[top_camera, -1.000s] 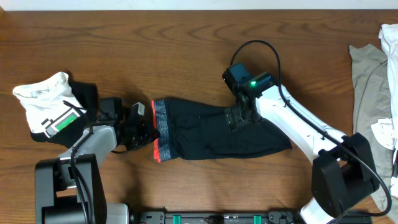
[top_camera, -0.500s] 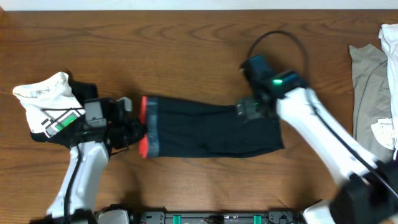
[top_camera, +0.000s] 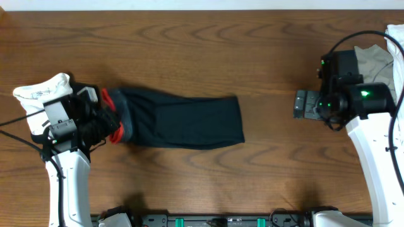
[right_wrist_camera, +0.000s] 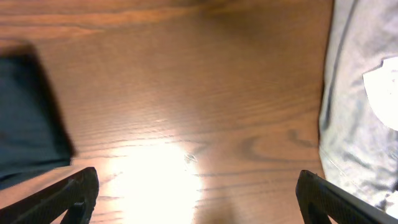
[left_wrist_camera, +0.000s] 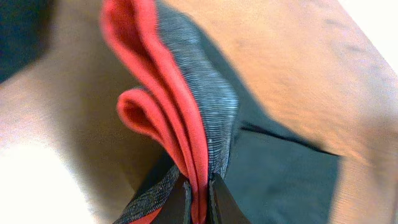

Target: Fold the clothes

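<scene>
Black pants point(top_camera: 183, 121), one of three garments on the wooden table point(top_camera: 208, 50), lie folded left of centre, their red-and-grey waistband point(left_wrist_camera: 186, 106) clamped in the closed fingers of the left gripper point(left_wrist_camera: 199, 190). The right gripper point(top_camera: 303, 104) hovers empty, jaws spread wide, near a grey-beige top point(top_camera: 374, 82). A white green-patched top point(top_camera: 47, 101), its markings too small to read, sits far left.

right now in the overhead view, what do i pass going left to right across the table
white green-patched top → left gripper → black pants that it grips → bare table → open right gripper → grey-beige top
</scene>
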Robot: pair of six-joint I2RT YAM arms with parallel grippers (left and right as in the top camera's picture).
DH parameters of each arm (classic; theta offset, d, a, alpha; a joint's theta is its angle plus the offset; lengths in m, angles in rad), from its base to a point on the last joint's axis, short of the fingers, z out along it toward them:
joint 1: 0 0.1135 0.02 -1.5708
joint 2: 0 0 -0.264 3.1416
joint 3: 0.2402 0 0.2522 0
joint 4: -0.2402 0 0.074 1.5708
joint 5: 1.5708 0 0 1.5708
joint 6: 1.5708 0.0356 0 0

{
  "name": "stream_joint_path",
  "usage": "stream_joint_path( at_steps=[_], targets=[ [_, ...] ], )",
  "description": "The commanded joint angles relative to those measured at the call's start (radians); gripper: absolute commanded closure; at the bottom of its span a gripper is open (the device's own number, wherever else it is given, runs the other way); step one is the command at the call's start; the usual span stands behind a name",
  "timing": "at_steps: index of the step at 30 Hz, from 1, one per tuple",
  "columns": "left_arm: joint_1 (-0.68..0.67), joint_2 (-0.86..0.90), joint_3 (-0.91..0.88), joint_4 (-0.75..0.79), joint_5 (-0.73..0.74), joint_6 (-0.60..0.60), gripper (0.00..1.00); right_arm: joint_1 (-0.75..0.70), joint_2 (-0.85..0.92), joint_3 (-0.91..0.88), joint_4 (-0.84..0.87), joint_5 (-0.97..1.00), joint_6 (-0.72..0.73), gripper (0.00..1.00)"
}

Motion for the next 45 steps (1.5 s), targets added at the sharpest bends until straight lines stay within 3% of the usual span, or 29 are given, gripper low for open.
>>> stream_joint_path(
  at_steps=[1, 5, 14, 26, 33, 45],
  targets=[
    [-0.033, -0.017, 0.05, -0.002, 0.214, -0.012, 0.94, -0.03, -0.009, 0.002, -0.008, 0.005, -0.032, 0.01],
    [-0.11, -0.017, 0.055, -0.002, 0.299, -0.072, 0.94, -0.035, -0.009, 0.002, -0.006, 0.005, -0.032, 0.01],
    [-0.345, -0.017, 0.055, 0.037, 0.292, -0.099, 0.94, -0.034, -0.009, 0.001, -0.007, -0.012, -0.032, 0.01],
    [-0.578, -0.016, 0.055, 0.148, 0.054, -0.321, 0.94, -0.032, -0.009, 0.001, -0.011, -0.03, -0.032, 0.01],
    [-0.666, 0.009, 0.055, 0.176, -0.097, -0.484, 0.94, -0.032, -0.009, 0.0, -0.017, -0.067, -0.032, 0.01],
    [-0.684, 0.032, 0.055, 0.343, -0.104, -0.591, 0.94, -0.032, -0.008, -0.007, -0.027, -0.082, -0.034, 0.01]
  ],
)
